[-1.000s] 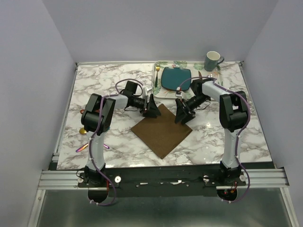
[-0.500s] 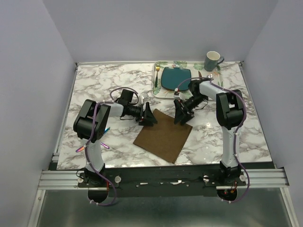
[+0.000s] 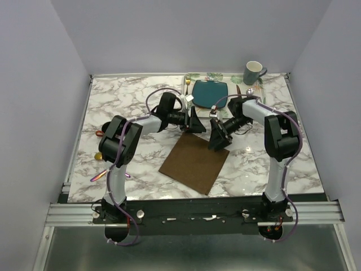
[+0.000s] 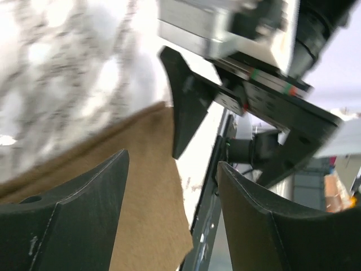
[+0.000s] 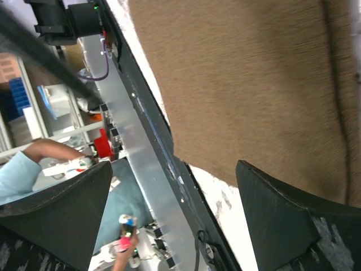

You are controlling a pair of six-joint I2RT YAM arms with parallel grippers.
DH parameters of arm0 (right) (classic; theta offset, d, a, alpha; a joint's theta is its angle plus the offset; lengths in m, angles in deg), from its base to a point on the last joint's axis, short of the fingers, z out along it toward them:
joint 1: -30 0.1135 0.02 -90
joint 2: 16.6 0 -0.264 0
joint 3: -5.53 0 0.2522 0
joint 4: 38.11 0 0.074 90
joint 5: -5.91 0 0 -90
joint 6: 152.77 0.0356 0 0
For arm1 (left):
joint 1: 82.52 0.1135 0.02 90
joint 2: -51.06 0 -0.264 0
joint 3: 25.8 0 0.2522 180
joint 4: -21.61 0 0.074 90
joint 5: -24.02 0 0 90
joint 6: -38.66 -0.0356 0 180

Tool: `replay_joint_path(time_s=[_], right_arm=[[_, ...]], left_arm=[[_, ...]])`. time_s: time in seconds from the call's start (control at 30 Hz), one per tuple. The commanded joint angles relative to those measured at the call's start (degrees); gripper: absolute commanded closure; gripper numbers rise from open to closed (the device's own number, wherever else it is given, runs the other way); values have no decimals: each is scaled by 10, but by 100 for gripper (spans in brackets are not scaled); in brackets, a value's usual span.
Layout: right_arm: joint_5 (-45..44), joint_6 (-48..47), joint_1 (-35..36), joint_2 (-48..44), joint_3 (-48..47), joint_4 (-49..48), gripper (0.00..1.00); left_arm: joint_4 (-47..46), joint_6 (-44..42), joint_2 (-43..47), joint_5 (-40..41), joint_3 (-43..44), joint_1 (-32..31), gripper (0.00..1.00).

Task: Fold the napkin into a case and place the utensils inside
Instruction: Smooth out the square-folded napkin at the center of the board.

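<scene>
The dark brown napkin (image 3: pixel 194 162) lies flat on the marble table between the arms, one corner pointing to the near edge. My left gripper (image 3: pixel 196 122) is open and empty just beyond the napkin's far edge; in the left wrist view the napkin (image 4: pixel 146 186) shows between its fingers (image 4: pixel 73 220). My right gripper (image 3: pixel 219 139) is open and empty over the napkin's far right corner; the cloth (image 5: pixel 254 73) fills the top of the right wrist view. The iridescent utensils (image 3: pixel 97 176) lie at the table's left edge, partly hidden by the left arm, with a golden spoon bowl (image 3: pixel 98 156).
A leaf-printed placemat (image 3: pixel 214 75) at the back holds a teal plate (image 3: pixel 209 93), a gold fork (image 3: pixel 186 87) and a dark knife (image 3: pixel 238 90). A grey-green mug (image 3: pixel 254 71) stands at the back right. The two grippers are close together.
The napkin was turned and drawn slightly toward the near edge, then stayed put. My left gripper left its left corner and swung right and back toward the plate. The right gripper barely moved.
</scene>
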Motion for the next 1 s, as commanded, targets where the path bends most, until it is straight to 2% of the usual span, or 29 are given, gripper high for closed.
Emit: replay_joint_path(time_s=[0.0, 0.27, 0.4, 0.47, 0.57, 0.6, 0.67, 0.7, 0.73, 0.83, 0.87, 0.97], right_arm=[[-12, 20, -9, 65, 3, -31, 1], [-87, 24, -31, 108, -2, -47, 1], [-110, 21, -34, 114, -4, -47, 1], [-116, 21, -34, 108, -11, -47, 1], [-109, 14, -34, 96, -33, -41, 1], [-98, 12, -35, 88, -40, -32, 1], [-91, 7, -33, 82, -57, -22, 1], [-89, 6, -33, 77, -61, -18, 1], [-90, 5, -33, 75, -64, -17, 1], [-93, -1, -33, 79, -76, -8, 1], [-92, -4, -33, 80, -78, -5, 1], [-89, -9, -33, 84, -85, 3, 1]], left_arm=[[-29, 52, -79, 27, 8, 16, 27], [-28, 44, -138, 44, 9, 44, 24], [-21, 38, -126, 21, 19, 58, 19], [-17, 19, -89, 1, 22, 58, 17], [42, -53, -23, -45, 16, 60, 15], [114, -88, -6, -59, 9, 60, 15], [212, -219, 50, -78, -1, 56, 15], [314, -270, 68, -79, -14, 54, 15], [355, -350, 86, -75, -26, 52, 15], [453, -423, 142, -70, -78, 42, 15], [471, -459, 160, -64, -89, 39, 15], [493, -484, 177, -65, -137, 31, 15]])
